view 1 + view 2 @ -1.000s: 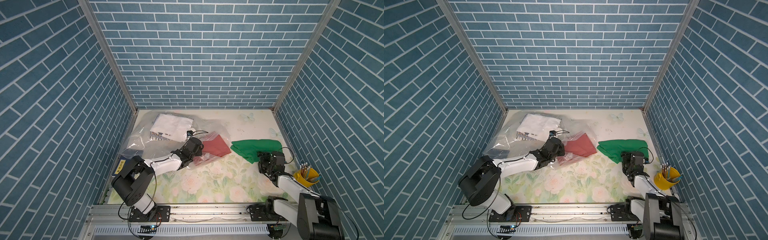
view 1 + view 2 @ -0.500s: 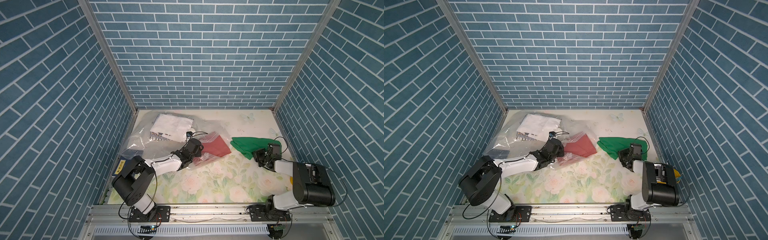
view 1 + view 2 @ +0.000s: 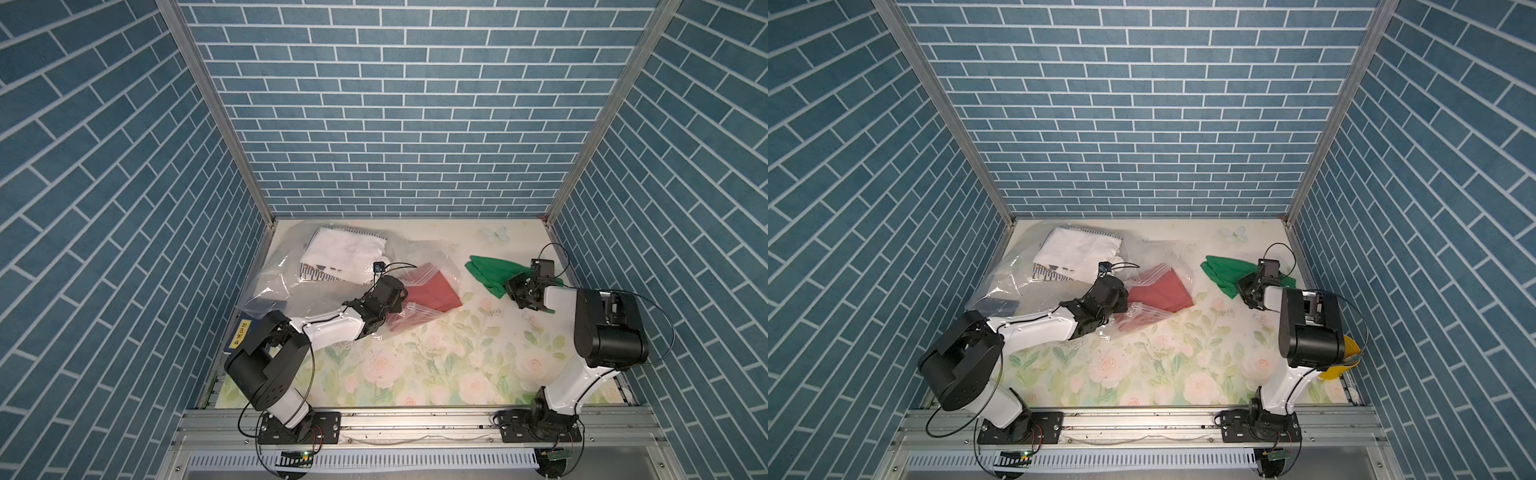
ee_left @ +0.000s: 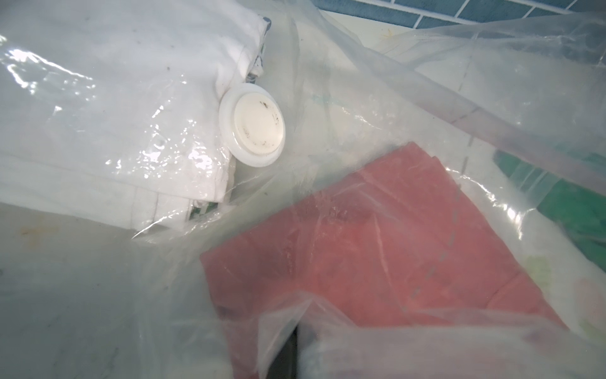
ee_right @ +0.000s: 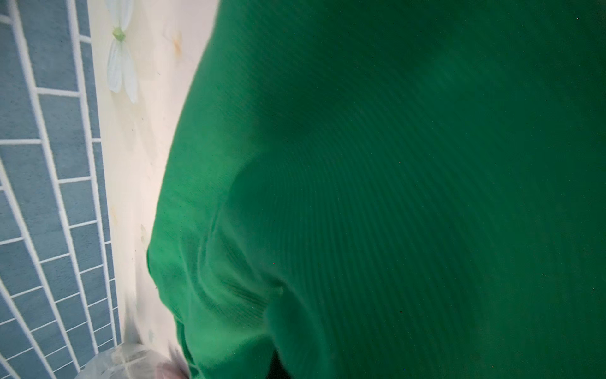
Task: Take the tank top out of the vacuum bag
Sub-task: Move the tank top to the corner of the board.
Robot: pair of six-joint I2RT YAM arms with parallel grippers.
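The vacuum bag is a large crinkly clear bag lying at the back left, with its round white valve beside a folded white garment. The green ribbed tank top lies outside the bag at the back right. My right gripper is shut on its near edge, and green cloth fills the right wrist view. My left gripper is shut on a fold of the bag's film, just in front of a red folded cloth.
Inside the bag are the white folded garment and the red cloth near the bag's mouth; a dark blue item lies partly under the bag's left end. A yellow cup stands behind my right arm, by the right wall.
My right arm has stretched forward from its low folded pose, and its gripper has reached the green tank top's edge and shut on it. The left arm and the bag have hardly moved.
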